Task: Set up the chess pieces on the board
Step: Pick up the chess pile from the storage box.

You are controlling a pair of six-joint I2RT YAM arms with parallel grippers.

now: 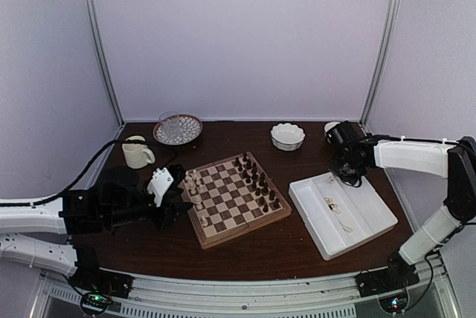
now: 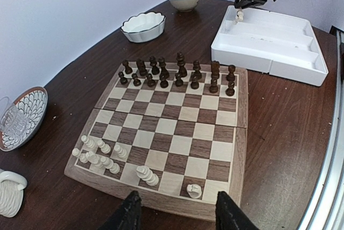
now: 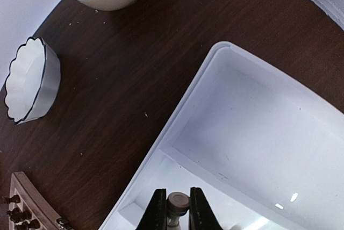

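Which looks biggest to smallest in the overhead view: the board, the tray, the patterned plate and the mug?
1. board and tray: they look about the same size, so I won't rank them.
2. plate
3. mug, slightly smaller than the plate.

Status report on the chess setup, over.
Right claw shut on a cream piece in the white tray. Left claw open, empty, at left edge of the board. Cream pieces partly placed. No obstruction seen between tray and board.
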